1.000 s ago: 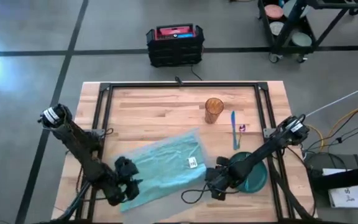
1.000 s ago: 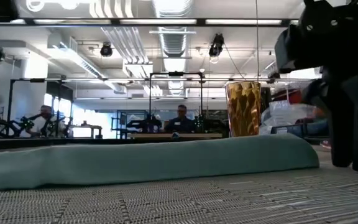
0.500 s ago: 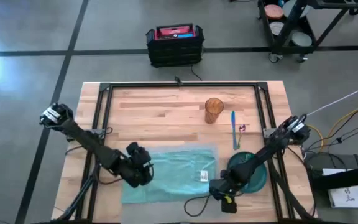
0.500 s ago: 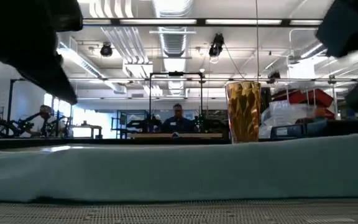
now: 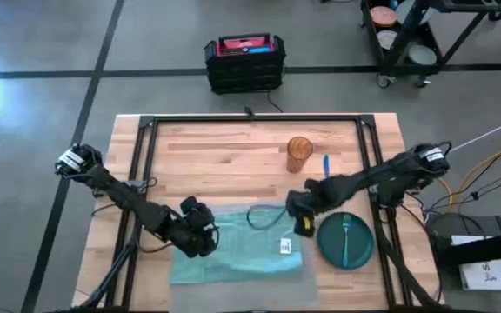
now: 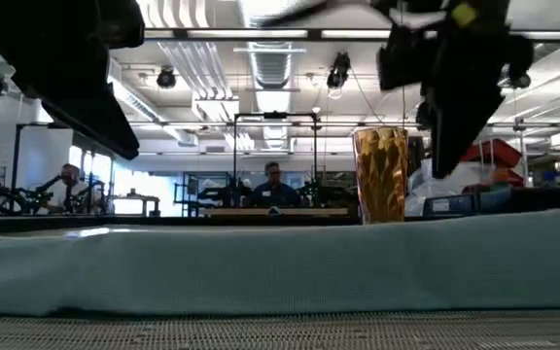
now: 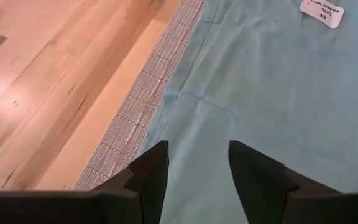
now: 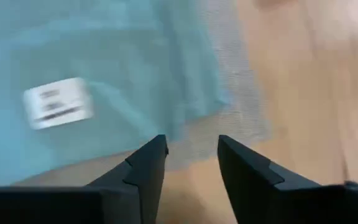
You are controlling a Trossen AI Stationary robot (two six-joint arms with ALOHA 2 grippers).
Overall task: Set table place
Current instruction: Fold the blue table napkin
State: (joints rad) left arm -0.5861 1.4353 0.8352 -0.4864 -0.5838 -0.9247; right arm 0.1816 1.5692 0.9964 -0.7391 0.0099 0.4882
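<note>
The bench (image 5: 233,148) is big, with lots of bare wood beyond the mat. My grey mat (image 7: 143,106) lies flat under the teal napkin (image 5: 242,248). It looks thin, light and floppy, so I think an edge is the best place to grab. My left end effector (image 5: 200,239) sits spread and empty over the napkin. My right end effector (image 5: 301,211), spread too, hangs just beside the green plate (image 5: 346,240).

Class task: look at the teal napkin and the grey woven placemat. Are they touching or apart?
Touching. In the left wrist view the teal napkin lies flat on the grey woven placemat, whose edge shows from under it; the right wrist view shows the same overlap.
</note>
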